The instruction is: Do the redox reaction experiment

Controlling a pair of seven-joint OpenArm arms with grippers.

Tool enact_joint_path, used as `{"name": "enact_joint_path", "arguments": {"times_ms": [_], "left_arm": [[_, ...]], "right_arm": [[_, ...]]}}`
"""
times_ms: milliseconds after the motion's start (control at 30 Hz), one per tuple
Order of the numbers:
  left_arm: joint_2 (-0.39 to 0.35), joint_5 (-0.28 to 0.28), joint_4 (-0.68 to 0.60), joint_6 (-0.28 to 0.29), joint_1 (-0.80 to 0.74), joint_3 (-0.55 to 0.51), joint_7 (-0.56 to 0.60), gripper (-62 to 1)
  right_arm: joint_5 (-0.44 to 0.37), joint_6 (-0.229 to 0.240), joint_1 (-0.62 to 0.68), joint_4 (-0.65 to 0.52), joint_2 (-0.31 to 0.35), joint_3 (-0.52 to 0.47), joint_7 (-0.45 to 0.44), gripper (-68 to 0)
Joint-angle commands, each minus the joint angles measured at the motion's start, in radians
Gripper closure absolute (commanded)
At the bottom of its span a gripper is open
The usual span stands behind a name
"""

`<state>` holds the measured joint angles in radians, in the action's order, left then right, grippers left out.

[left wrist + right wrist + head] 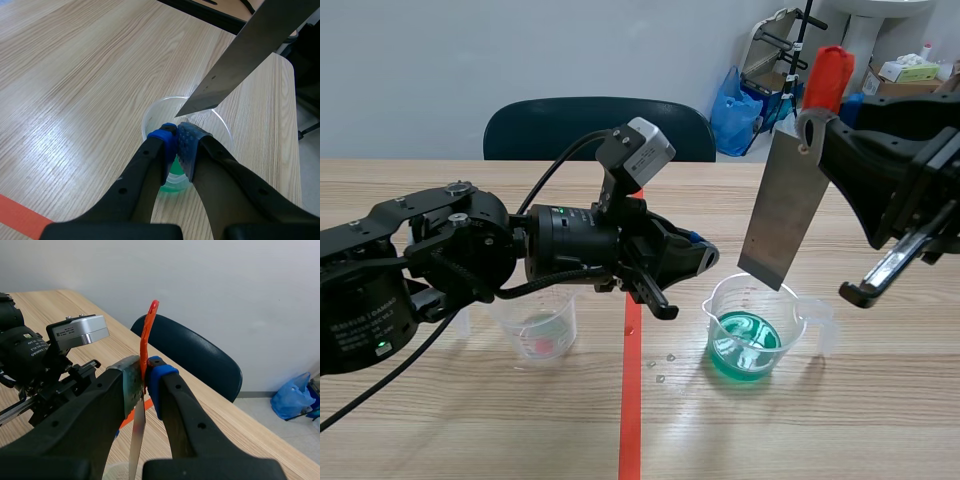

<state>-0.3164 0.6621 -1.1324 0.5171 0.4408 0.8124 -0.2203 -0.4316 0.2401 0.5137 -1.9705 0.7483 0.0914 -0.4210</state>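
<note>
Two plastic beakers sit low in the scene view, either side of the red tape line point(631, 420): the green beaker point(790, 305) right of centre, holding green liquid point(745, 350), and a second beaker point(505, 322) at lower left with a faint pinkish pool

My right gripper point(817, 128), upper right of frame, is clamped on the top of the metal plate point(785, 215), just under its orange-red handle point(828, 72). The plate hangs bare end down, slightly tilted, with its lower corner just above the green beaker's rim and not in the liquid yet. Gripping it by the top puts my pads well clear of the liquid and leaves the bare metal free to dip, I'd say

My left gripper point(705, 256), centre frame, is closed, pads touching with nothing between them. It sits above the near rim of the green beaker, apart from it as far as I can tell, probably parked to steady the cup if needed

Few drops point(660, 366) lie on the table point(840, 440) by the tape

Likely step: lower the plate straight down inside the rim. A knock on the wall could tip the light cup
</note>
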Motion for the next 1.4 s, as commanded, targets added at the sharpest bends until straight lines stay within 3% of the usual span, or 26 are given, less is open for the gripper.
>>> {"name": "enact_joint_path", "arguments": {"times_ms": [0, 200, 400, 633, 833, 967, 1233, 1367], "left_arm": [[-0.002, 0.008, -0.029, 0.002, 0.008, -0.003, 0.018, -2.1], [-0.095, 0.008, -0.035, 0.002, -0.003, -0.027, 0.076, -2.1], [-0.294, 0.008, -0.126, 0.003, -0.148, -0.182, 0.157, -2.1], [-0.525, 0.008, -0.270, 0.007, -0.518, -0.486, 0.318, -2.1], [-0.579, -0.005, -0.307, 0.059, -0.944, -0.790, 0.494, -2.1], [-0.555, -0.098, -0.307, 0.059, -1.200, -0.950, 0.660, -2.1], [-0.377, -0.409, -0.307, 0.047, -1.565, -1.183, 0.980, -2.7], [-0.293, -0.557, -0.307, -0.012, -1.682, -1.257, 1.106, -2.9]], "right_arm": [[-0.010, -0.007, -0.010, -0.020, 0.011, -0.014, -0.021, -2.0], [-0.010, -0.007, -0.010, -0.020, 0.011, -0.014, -0.021, -2.0], [-0.010, -0.007, -0.010, -0.020, 0.011, -0.014, -0.021, -2.0], [-0.010, -0.007, -0.010, -0.020, 0.011, -0.014, -0.022, -2.0], [-0.010, -0.007, -0.010, -0.020, 0.011, -0.014, -0.021, -2.0], [-0.010, -0.007, -0.010, -0.020, 0.011, -0.014, -0.022, -2.0], [-0.010, -0.007, -0.010, -0.020, 0.011, -0.014, -0.022, -2.0], [-0.011, -0.007, -0.010, -0.020, 0.011, -0.014, -0.022, -2.0]]}}
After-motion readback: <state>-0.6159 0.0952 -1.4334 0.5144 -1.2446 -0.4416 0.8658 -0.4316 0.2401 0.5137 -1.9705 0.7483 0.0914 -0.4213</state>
